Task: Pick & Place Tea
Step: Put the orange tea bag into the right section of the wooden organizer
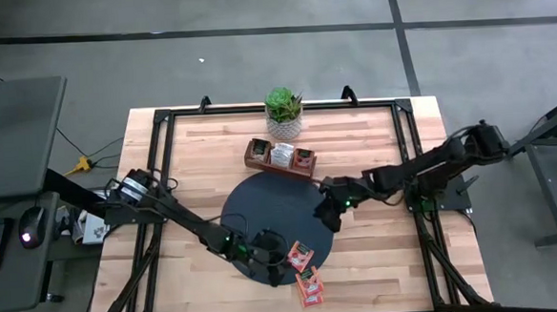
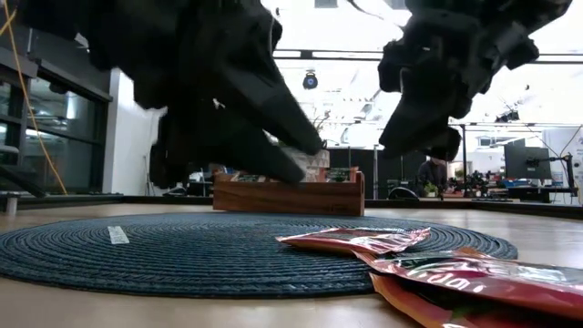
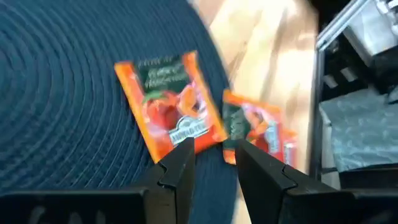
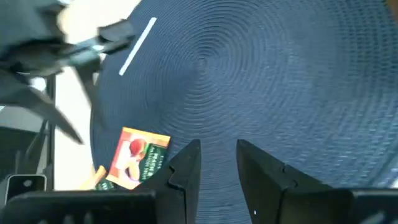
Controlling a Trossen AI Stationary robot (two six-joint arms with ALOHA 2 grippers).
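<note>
Above the dark round mat, the left gripper hovers with fingers narrowly parted and empty; the right gripper, likewise narrow and empty, hangs over the mat's opposite edge. Three orange-red tea sachets lie just ahead of the left gripper.

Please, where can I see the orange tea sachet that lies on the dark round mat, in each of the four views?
High view: tea sachet at the mat's near right edge.
Low view: the farthest sachet, right of centre.
Left wrist view: middle, beyond the left tool.
Right wrist view: lower left.
Shared landmark: the mat.
</note>
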